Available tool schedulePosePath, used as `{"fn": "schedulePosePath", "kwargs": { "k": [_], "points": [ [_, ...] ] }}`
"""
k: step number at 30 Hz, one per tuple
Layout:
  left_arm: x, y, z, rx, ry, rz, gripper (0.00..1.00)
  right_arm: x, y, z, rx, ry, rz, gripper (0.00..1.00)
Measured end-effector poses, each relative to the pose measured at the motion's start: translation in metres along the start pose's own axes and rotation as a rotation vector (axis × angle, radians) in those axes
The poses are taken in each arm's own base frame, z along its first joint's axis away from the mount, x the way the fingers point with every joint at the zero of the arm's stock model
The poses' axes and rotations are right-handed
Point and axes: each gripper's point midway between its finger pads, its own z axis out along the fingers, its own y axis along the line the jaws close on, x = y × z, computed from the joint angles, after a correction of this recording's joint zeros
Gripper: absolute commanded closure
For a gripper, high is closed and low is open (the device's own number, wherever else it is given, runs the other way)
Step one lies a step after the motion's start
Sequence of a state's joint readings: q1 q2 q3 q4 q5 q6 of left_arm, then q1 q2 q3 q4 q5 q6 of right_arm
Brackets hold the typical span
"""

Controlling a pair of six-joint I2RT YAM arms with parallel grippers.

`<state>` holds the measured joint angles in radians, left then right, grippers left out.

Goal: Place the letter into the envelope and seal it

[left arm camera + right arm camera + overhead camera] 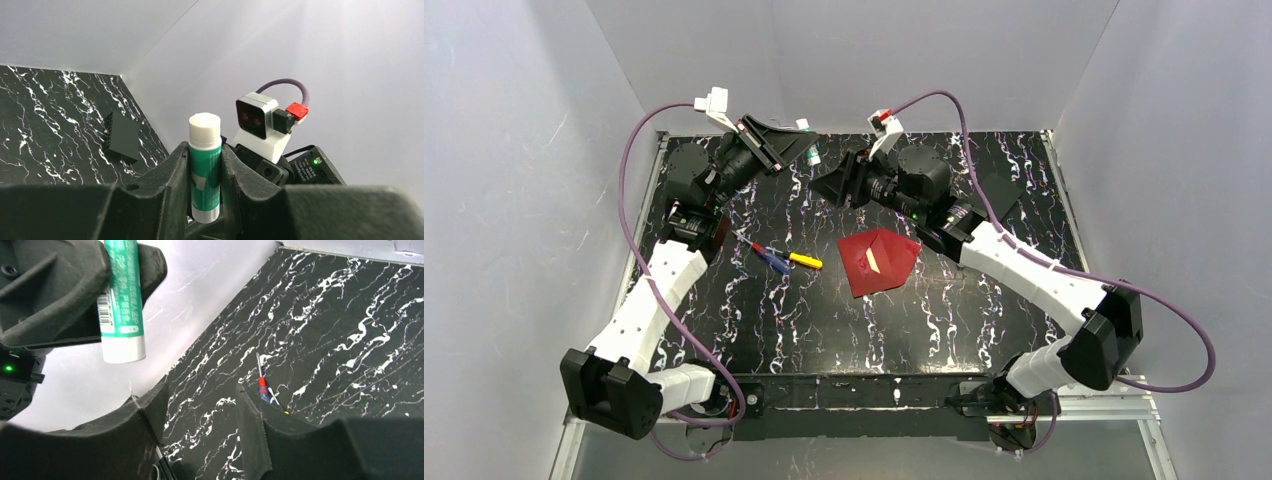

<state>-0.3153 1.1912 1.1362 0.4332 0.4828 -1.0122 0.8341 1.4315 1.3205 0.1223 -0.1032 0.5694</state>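
The dark red paper envelope (864, 272) is lying mid-table, sealing still pending (white paper letter seemingly tucked inside), while the left gripper (205, 150) is clamping a green-and-white glue stick (205, 172) and the right gripper (202, 392) is gaping empty.

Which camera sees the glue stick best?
The left wrist camera: the glue stick stands front and centre, clamped in the left gripper. The right wrist camera catches its barcode end; the top camera shows just a tiny speck.

A black, white-veined table (754, 310) was seen. The envelope (879, 262) was laid near the right gripper (824, 182), on its base-ward side. Two small tools (784, 259) were laid base-ward and left of that gripper, and a black box (1004, 195) to its right.
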Motion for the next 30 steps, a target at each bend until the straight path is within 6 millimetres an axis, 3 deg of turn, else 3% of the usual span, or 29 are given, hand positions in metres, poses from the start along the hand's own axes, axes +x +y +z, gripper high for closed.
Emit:
{"fn": "schedulePosePath", "kwargs": {
  "k": [4,10,16,24,30],
  "points": [
    [0.000,0.001,-0.001,-0.011,0.000,-0.007,1.00,-0.006,0.007,0.002,-0.032,-0.023,-0.005,0.29],
    [0.002,0.004,-0.002,-0.024,0.007,-0.015,1.00,-0.022,0.025,0.004,-0.106,-0.060,-0.019,0.33],
    [0.003,0.005,-0.002,-0.029,0.011,-0.018,1.00,-0.028,0.031,0.004,-0.124,-0.074,-0.008,0.62],
    [0.005,0.004,-0.003,-0.026,0.020,-0.035,1.00,-0.031,0.035,0.005,-0.132,-0.084,0.044,0.68],
    [0.007,0.005,-0.009,-0.029,0.014,-0.047,1.00,-0.026,0.037,0.005,-0.136,-0.062,0.075,0.98]
  ]
}}
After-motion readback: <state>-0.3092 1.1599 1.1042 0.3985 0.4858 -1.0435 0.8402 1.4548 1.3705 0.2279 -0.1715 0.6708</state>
